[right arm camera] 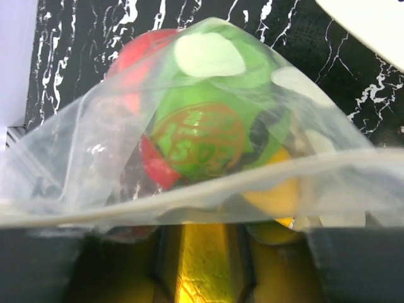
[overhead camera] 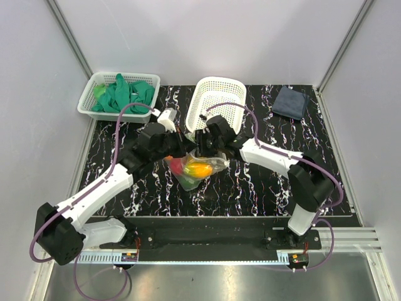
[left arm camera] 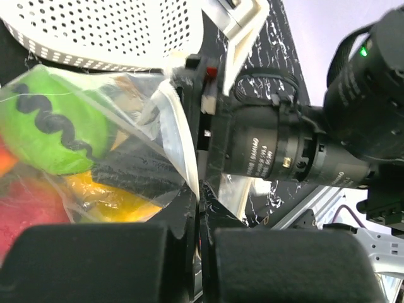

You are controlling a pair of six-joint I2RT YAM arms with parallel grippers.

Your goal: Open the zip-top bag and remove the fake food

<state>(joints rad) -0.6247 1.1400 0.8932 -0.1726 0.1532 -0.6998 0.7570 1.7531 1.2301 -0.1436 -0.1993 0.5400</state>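
zip-top bag (overhead camera: 188, 179) lies on the black marbled table (overhead camera: 263, 185), directly under both grippers, which meet over its top edge. left gripper (left arm camera: 201, 237) closed tight, a fold of the clear film pinched between its pads. right gripper (right arm camera: 230, 255) jaws partly apart, whitish zip strip (right arm camera: 189, 202) stretched across just ahead of them; cannot tell whether it has a real grip. fake food (right arm camera: 202, 139), green, red and yellow pieces, sits inside the bag just beyond the right fingers. white basket (overhead camera: 202, 103) close behind the right gripper.
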